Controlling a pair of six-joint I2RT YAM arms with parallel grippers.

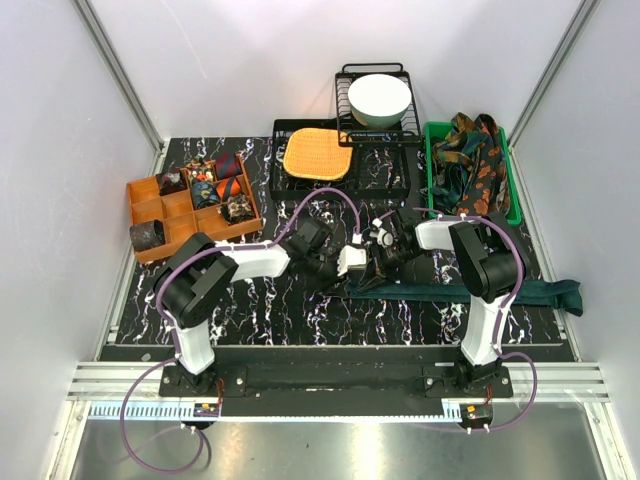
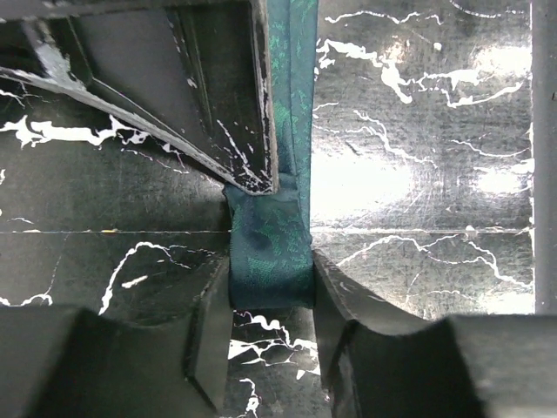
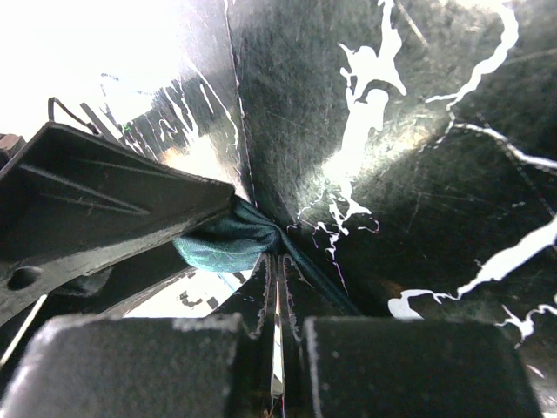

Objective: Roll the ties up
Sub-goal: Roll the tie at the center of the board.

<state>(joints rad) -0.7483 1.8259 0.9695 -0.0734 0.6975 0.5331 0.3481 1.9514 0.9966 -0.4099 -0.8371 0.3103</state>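
A patterned dark teal tie (image 1: pixel 500 292) lies stretched along the marble table from the centre to the right edge. Its folded left end (image 2: pixel 270 261) sits between the fingers of my left gripper (image 2: pixel 270 280), which press on both of its sides. My left gripper (image 1: pixel 357 262) and right gripper (image 1: pixel 383 258) meet tip to tip over that end. The right gripper (image 3: pixel 277 261) is shut, with the teal fabric (image 3: pixel 228 244) bunched and pinched at its tips. More patterned ties (image 1: pixel 470 160) fill a green bin. Rolled ties (image 1: pixel 205 185) sit in an orange divided box.
The orange divided box (image 1: pixel 150 212) stands at the back left, with one roll (image 1: pixel 147 235) at its front corner. A black wire rack (image 1: pixel 290 185) holds an orange woven mat (image 1: pixel 318 153). Behind it a white bowl (image 1: pixel 378 98) rests. The green bin (image 1: pixel 516 190) is at the back right.
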